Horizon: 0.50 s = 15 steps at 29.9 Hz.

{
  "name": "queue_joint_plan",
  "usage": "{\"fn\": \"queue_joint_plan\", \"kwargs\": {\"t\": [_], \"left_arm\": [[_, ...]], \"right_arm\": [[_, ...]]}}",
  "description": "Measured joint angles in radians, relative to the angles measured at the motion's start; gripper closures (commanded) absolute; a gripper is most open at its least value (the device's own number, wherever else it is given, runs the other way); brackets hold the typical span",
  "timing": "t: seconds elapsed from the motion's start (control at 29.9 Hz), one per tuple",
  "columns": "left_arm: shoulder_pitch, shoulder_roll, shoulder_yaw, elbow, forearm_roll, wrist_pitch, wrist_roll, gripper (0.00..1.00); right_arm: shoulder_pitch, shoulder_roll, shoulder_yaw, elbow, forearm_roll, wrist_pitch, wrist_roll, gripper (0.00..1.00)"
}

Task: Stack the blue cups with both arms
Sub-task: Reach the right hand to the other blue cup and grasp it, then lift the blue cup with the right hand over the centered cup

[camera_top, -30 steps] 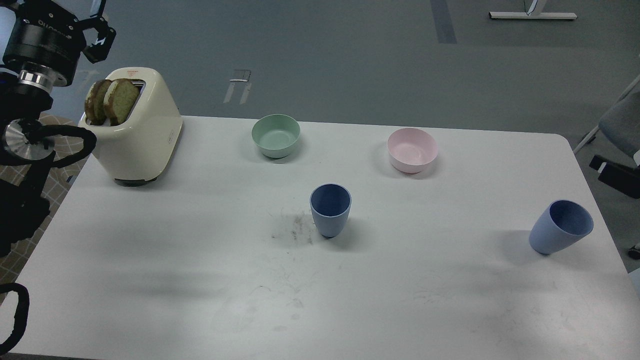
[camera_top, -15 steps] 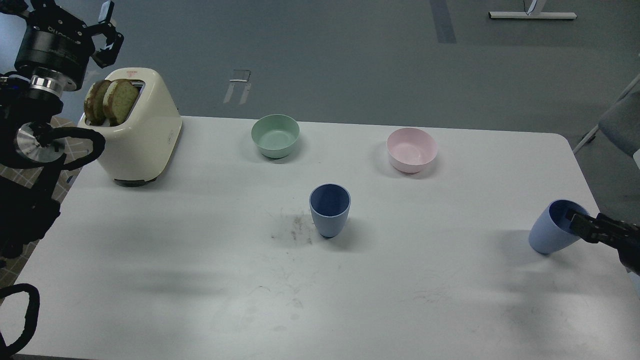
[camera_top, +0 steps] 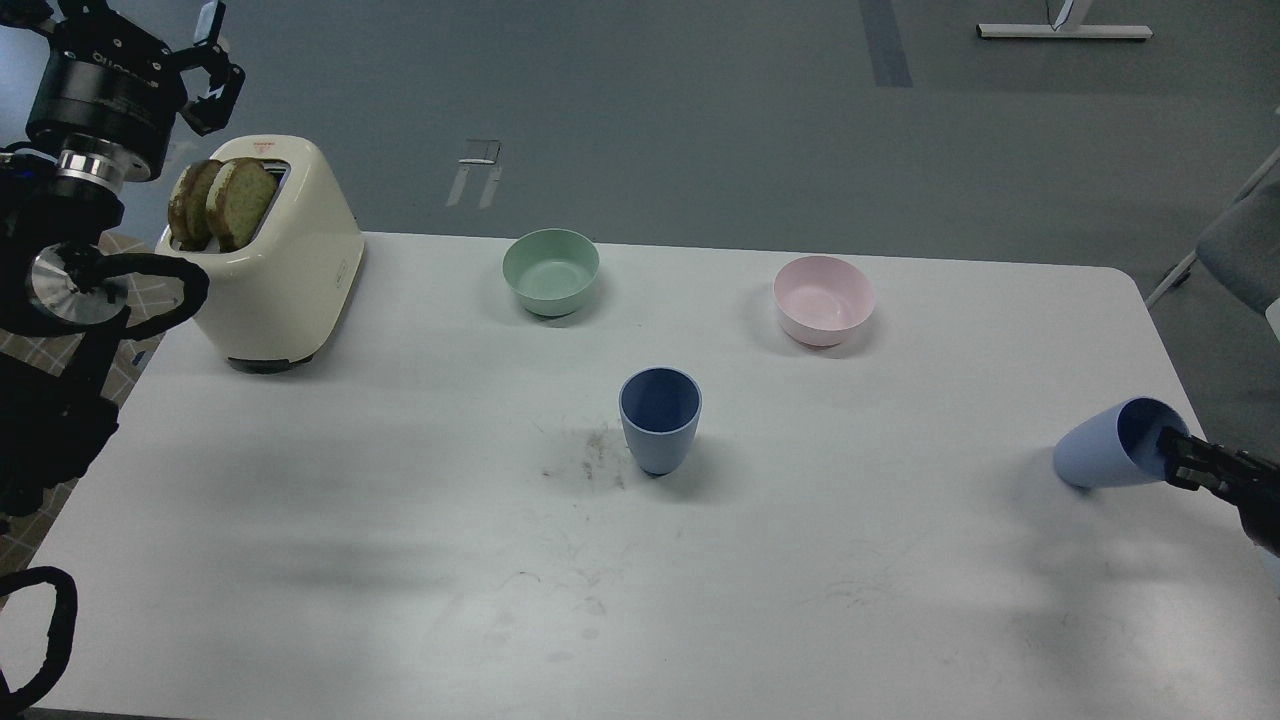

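The right gripper (camera_top: pixel 1172 455) reaches into the mouth of a blue cup (camera_top: pixel 1100 458) tilted over near the tabletop's (camera_top: pixel 400 520) right edge; its opening cannot be told. The left gripper (camera_top: pixel 140 45) hangs spread above the toaster (camera_top: pixel 290 270), holding nothing, and the second blue cup (camera_top: pixel 659 420) stands upright mid-table.

On my table (camera_top: pixel 400 520), one cup (camera_top: pixel 659 420) stood centre, before two bowls (camera_top: pixel 551 270); the toaster (camera_top: pixel 275 265) sat far left, another cup (camera_top: pixel 1105 458) tilted far right.
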Motion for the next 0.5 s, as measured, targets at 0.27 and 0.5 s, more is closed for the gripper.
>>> {"fn": "queue_joint_plan", "kwargs": {"t": [0.27,0.5], "left_arm": [[0.0,-0.004,0.001,-0.001,0.0,0.0,-0.001,0.02],[-0.002,-0.004,0.006,-0.004,0.0,0.0,0.001,0.02]], "right_arm": [[0.006,0.011,0.023,0.029,0.015,-0.003,0.011,1.0],[0.028,-0.002,0.119,0.179,0.149,0.048,0.052,1.0]]}}
